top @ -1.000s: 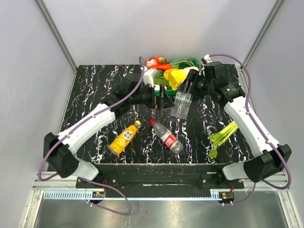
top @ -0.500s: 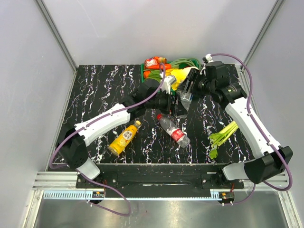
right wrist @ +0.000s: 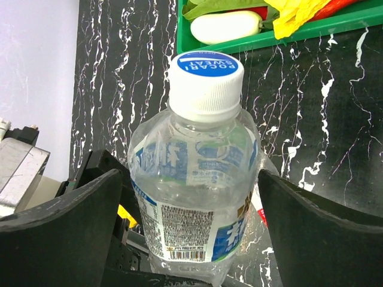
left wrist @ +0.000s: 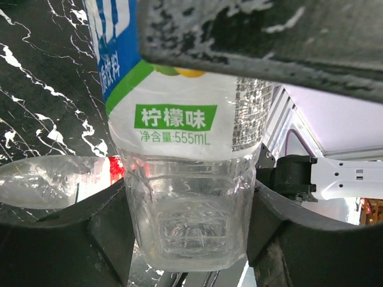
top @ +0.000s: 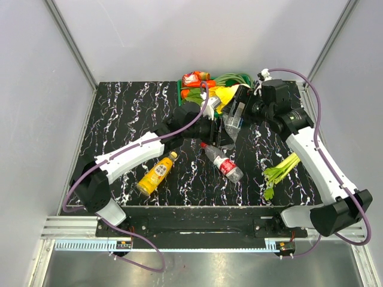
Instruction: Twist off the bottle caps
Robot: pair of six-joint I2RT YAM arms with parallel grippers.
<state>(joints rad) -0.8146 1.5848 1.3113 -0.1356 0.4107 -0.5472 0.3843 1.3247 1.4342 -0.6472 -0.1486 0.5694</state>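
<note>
Clear thin plastic bottle (right wrist: 191,197), probably light, crushable (slippery too): left tool (left wrist: 188,224) clamps base, right tool (right wrist: 190,179) apart; grip cap (right wrist: 205,81).

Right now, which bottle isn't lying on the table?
The blue-and-white-capped bottle, held up by the left pincer; the orange bottle and the red-labelled bottle lie flat.

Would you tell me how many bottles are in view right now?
3. The juice bottle lies near-left on the table, the red-label bottle lies mid-table, and the water bottle sits in the left pincer by the tray, whose clutter could hide more.
</note>
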